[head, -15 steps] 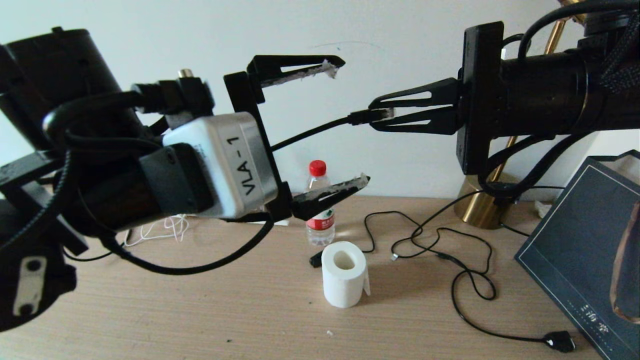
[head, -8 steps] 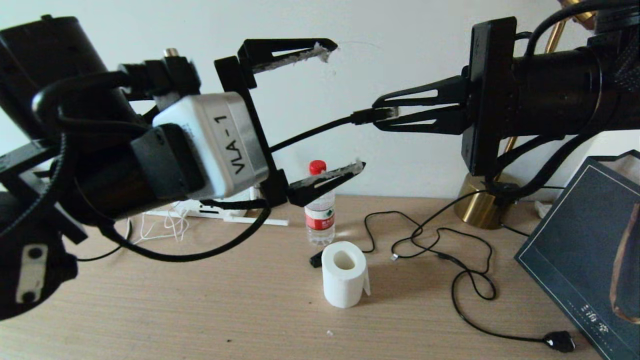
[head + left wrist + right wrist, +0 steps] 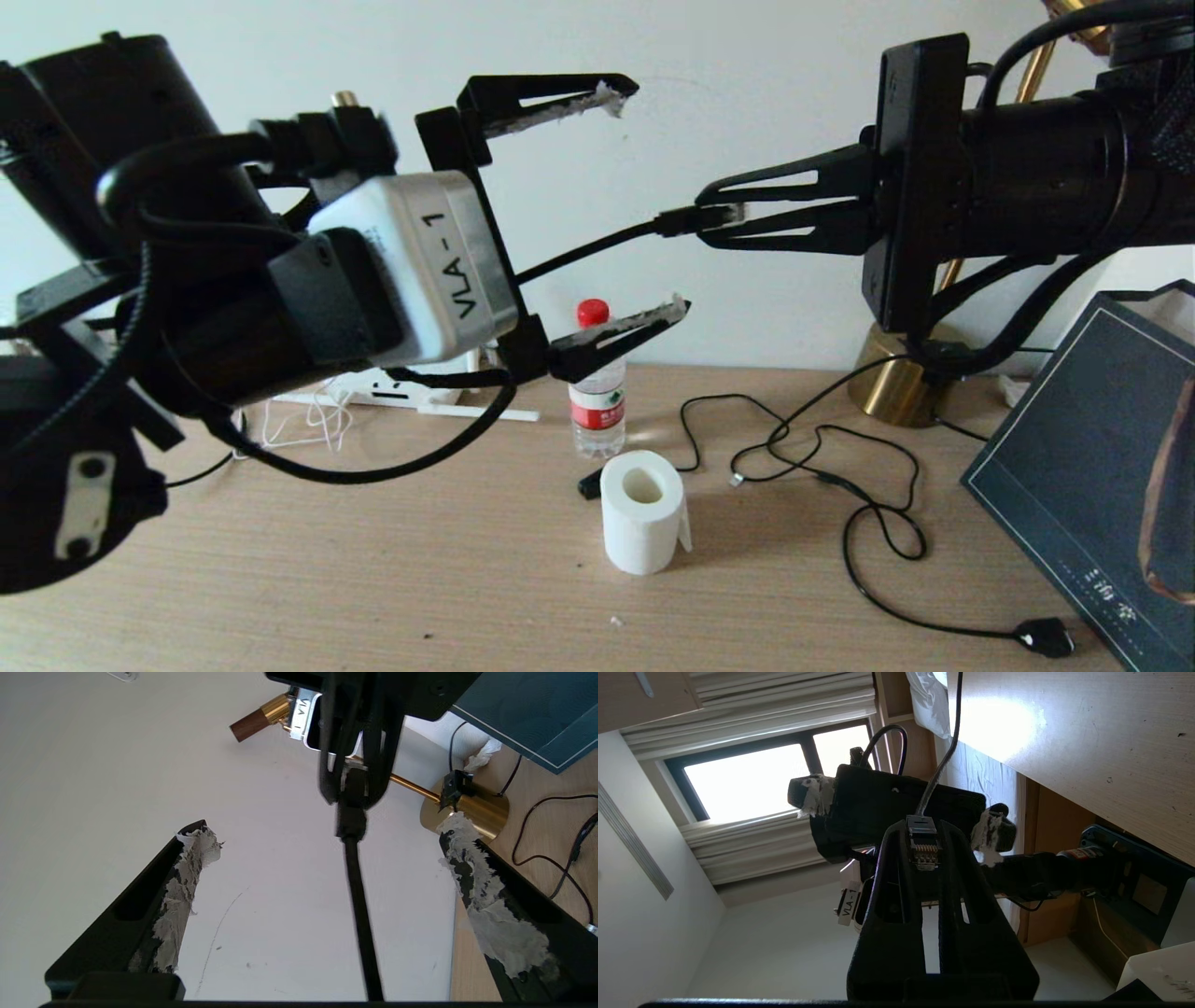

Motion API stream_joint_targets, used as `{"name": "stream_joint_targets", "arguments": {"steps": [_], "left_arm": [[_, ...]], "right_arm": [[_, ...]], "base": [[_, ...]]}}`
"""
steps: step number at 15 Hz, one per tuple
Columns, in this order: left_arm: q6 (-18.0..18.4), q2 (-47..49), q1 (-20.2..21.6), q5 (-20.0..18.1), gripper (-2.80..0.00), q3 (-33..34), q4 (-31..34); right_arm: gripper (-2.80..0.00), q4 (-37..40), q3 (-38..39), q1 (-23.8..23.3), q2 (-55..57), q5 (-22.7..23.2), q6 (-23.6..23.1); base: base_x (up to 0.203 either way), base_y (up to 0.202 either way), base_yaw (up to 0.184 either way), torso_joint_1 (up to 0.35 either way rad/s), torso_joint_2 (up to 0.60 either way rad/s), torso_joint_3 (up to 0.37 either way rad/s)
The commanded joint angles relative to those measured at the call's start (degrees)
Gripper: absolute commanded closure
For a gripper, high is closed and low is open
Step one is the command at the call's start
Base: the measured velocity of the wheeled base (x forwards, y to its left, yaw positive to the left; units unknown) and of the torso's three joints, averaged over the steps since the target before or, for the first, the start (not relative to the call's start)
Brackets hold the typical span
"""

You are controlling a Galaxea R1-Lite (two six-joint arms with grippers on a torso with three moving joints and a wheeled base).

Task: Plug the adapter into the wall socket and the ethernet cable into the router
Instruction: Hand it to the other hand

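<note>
My right gripper (image 3: pixel 721 217) is held high in front of the wall and is shut on the ethernet cable's plug (image 3: pixel 695 219). The plug's clear tip points back between the fingers (image 3: pixel 923 847). The black ethernet cable (image 3: pixel 579 250) runs left and passes between the fingers of my left gripper (image 3: pixel 653 201), which is open and touches nothing. In the left wrist view the cable (image 3: pixel 357 882) hangs midway in that gripper's gap (image 3: pixel 327 833). Part of the white router (image 3: pixel 401 387) shows on the desk under my left arm, beside a thin white cord (image 3: pixel 299 429). The adapter and the wall socket are out of view.
On the wooden desk (image 3: pixel 420 579) stand a water bottle (image 3: pixel 597 397) and a toilet-paper roll (image 3: pixel 642 523). A thin black lamp cord (image 3: pixel 868 523) loops to a chunky plug (image 3: pixel 1046 637). A brass lamp base (image 3: pixel 901 383) and a dark flat box (image 3: pixel 1092 467) are at the right.
My left arm rose and then shifted a little right, uncovering the router below it. The right gripper drew slightly right with the plug still in it.
</note>
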Motion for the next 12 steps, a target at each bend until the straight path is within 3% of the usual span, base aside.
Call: {"name": "stream_joint_targets", "arguments": {"steps": [1,12], "left_arm": [[0.4,0.4,0.0,-0.2,-2.8,0.0,-0.3],[-0.2,0.6,-0.8,-0.2,-2.8,0.0,-0.7]], "right_arm": [[0.0,0.0,0.1,0.0,-0.4,0.4,0.7],[0.0,0.0,0.3,0.0,-0.5,1.6,0.7]], "base": [[0.0,0.0,0.0,0.0,0.0,0.0],[0.0,0.0,0.0,0.0,0.0,0.0]]}}
